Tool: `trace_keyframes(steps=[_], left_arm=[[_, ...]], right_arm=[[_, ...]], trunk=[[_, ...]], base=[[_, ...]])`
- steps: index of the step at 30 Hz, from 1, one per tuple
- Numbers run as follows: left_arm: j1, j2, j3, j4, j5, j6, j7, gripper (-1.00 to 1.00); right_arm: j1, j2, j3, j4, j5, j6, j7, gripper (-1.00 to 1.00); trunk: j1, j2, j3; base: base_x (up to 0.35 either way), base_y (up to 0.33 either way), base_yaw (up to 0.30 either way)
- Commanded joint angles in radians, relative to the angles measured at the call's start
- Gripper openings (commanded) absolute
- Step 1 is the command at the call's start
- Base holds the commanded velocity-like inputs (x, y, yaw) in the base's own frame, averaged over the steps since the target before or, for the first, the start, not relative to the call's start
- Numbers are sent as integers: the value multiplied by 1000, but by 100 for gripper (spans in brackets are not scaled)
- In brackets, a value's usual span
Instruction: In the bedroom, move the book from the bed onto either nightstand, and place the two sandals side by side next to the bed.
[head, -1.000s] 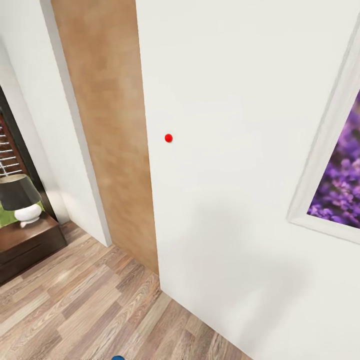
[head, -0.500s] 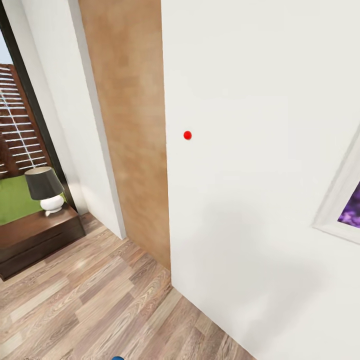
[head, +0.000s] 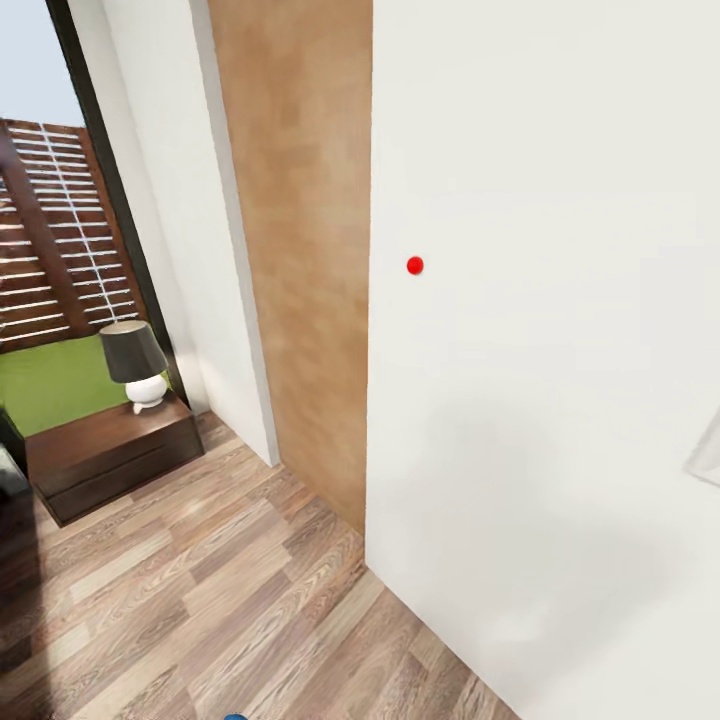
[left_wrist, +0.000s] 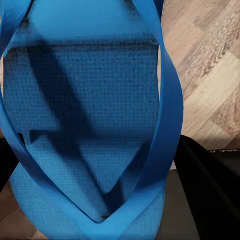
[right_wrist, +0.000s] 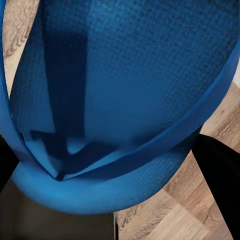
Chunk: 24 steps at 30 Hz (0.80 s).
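Observation:
A bright blue sandal (left_wrist: 90, 100) hangs close before the left wrist camera, strap side up, with my left gripper (left_wrist: 107, 200) shut on it between dark fingers (left_wrist: 210, 190). My right gripper (right_wrist: 112, 195) is shut on the second blue sandal (right_wrist: 125, 75), over wood floor. A blue tip of a sandal (head: 235, 716) peeks in at the head view's lower edge. A dark-brown nightstand (head: 110, 450) stands at the left by the window. The book is out of view. A dark shape (head: 12, 490) at the left edge could be the bed; I cannot tell.
A white wall (head: 540, 350) with a small red dot (head: 415, 265) stands close ahead on the right. A light wooden door (head: 300, 250) is beside it. A black-shaded lamp (head: 133, 365) sits on the nightstand. Wood-plank floor (head: 220, 590) runs left toward the window (head: 50, 220).
The whole head view has swung left: the wall, door and nightstand slid right in the picture, the window came in, and the purple picture left at the right. Both sandals stay held.

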Motion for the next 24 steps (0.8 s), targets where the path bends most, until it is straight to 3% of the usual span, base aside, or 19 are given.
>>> trace_keyframes(steps=[1,7,19,24], left_arm=[[-1,0,-9,2,10,-4,4,-100],[-1,0,-9,2,11,-4,4,-100],[-1,0,-8,1,11,-4,4,-100],[-1,0,-8,2,11,-4,4,-100]], right_arm=[[-1,0,6,1,-4,-3,-3,-100],[-1,0,6,1,-3,-3,-3,-100],[-1,-1,6,1,-1,-22,-3,-100],[-1,-1,6,1,-2,-28,-3,-100]], trunk=[[1,-2,-3],[1,-2,-9],[1,-2,-10],[1,-2,-10]], base=[[0,0,215],[0,0,173],[0,0,23],[0,0,161]])
